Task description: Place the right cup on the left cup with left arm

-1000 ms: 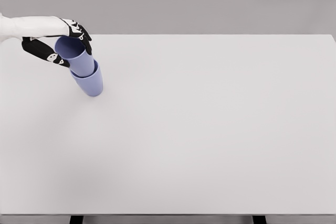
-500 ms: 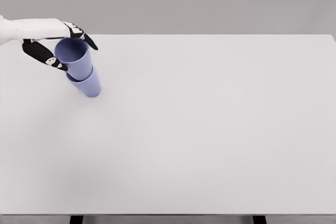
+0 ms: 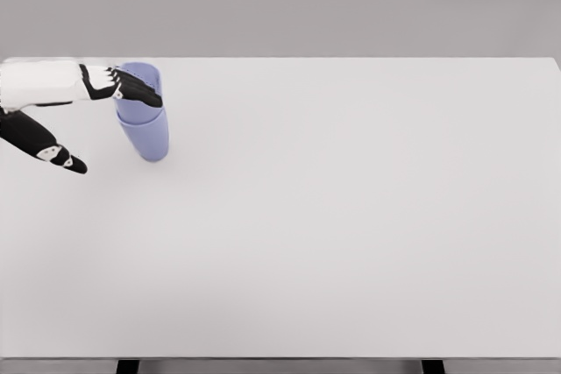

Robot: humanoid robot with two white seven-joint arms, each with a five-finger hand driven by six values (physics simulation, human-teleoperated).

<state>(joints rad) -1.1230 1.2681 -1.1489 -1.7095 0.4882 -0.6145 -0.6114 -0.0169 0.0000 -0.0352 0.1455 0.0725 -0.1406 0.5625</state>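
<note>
Two lilac cups stand nested and upright on the white table at the far left. The upper cup sits inside the lower cup. My left hand comes in from the left edge and is open, spread wide. Its black fingers lie across the upper cup near the rim, and I cannot tell if they touch it. Its thumb points down and away, well left of the cups. Nothing is held. The right arm is out of view.
The table's far edge runs just behind the cups, with a grey wall beyond it. Its front edge and two dark legs show at the bottom.
The tilted stack has come upright, with the upper cup deeper in the lower one. My left hand has let go, its thumb swinging down and left away from the cups.
</note>
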